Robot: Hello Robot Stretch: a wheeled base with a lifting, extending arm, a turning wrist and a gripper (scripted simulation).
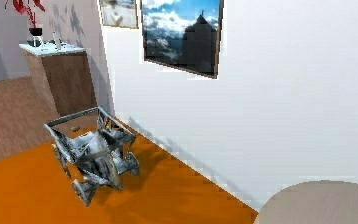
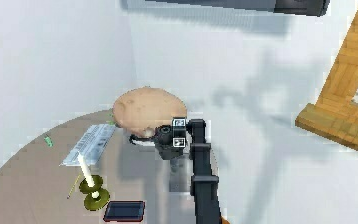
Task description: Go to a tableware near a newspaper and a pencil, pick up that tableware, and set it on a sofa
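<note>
On the round grey-brown table [image 2: 27,165] in the arm side view, a tan, dome-shaped piece of tableware sits toward the far edge, near the white wall. Against its near side shows a pale curved rim [image 2: 136,140], though it is too small to name. The dark arm [image 2: 202,185] rises from the bottom edge, and the gripper [image 2: 163,143] is right at the tableware's near side, beside that pale rim. How its fingers are set cannot be told, nor whether they touch the rim or the tableware. With these things on the table behind it, it cannot be told whether it holds anything. Left of the gripper lies a folded newspaper [image 2: 92,145], and farther left a small green sliver [image 2: 49,141]. Nearer the bottom edge are a pale candle [image 2: 84,168] and a dark flat slab [image 2: 123,211]. In the forward view, a metal cart [image 1: 92,150] stands on the orange floor [image 1: 27,190] near a wooden cabinet [image 1: 67,80].
</note>
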